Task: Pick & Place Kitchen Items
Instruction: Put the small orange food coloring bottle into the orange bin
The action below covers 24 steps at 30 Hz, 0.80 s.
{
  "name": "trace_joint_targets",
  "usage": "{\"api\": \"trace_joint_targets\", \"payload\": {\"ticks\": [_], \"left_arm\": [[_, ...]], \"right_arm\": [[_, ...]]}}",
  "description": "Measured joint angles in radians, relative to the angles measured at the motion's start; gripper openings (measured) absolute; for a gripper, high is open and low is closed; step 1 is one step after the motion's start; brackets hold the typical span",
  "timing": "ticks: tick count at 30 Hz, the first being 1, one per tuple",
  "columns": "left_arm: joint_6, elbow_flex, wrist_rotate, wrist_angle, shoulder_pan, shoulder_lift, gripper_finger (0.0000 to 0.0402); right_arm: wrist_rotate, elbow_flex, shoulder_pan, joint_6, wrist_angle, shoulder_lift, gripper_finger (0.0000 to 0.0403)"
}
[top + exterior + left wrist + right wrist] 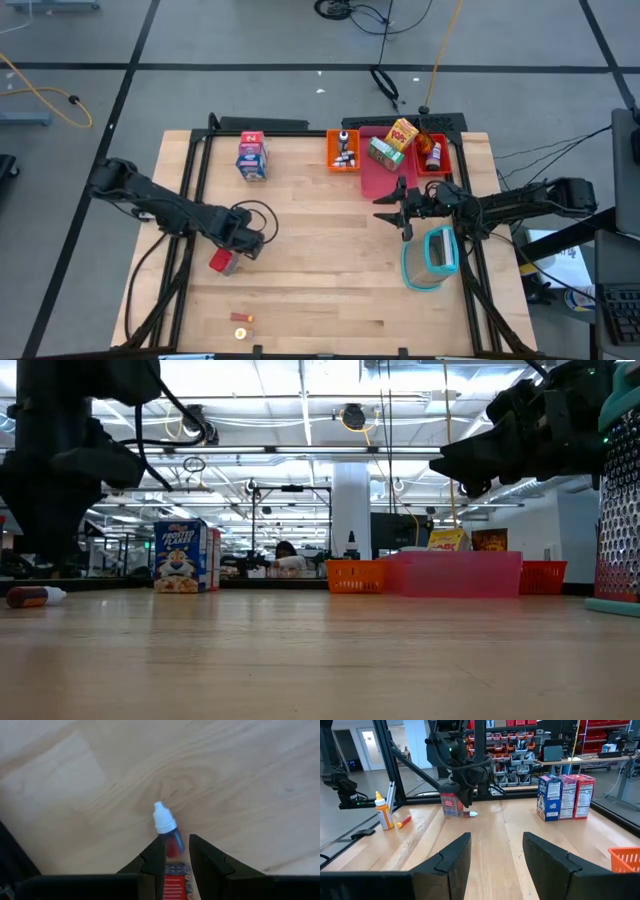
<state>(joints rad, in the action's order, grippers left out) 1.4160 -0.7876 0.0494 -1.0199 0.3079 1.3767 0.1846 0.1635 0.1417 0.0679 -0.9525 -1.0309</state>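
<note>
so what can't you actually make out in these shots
- Left gripper, left wrist view: below it is a red item that its own fingers mostly cover; label unreadable.
- Orange tray, high view: contents too small to identify.
- Teal-rimmed container, low view: cut off by the edge.

Two dark, almost black jointed arms. Left arm (160, 205): chunky matte segments, with a thin black cable looping just behind its claw. Right arm (520, 203): the same dark build. Each claw's two fingers (447, 857) are black, angular and stepped, with flat inner faces.
</note>
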Motion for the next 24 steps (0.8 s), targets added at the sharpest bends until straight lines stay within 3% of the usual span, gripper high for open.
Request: {"api": "trace_joint_targets", "payload": {"ticks": [24], "left_arm": [[0.016,0.020,-0.047,0.045,0.000,0.126,0.0088]], "right_arm": [[0.000,0.000,0.000,-0.002,-0.007,0.000,0.0171]]}}
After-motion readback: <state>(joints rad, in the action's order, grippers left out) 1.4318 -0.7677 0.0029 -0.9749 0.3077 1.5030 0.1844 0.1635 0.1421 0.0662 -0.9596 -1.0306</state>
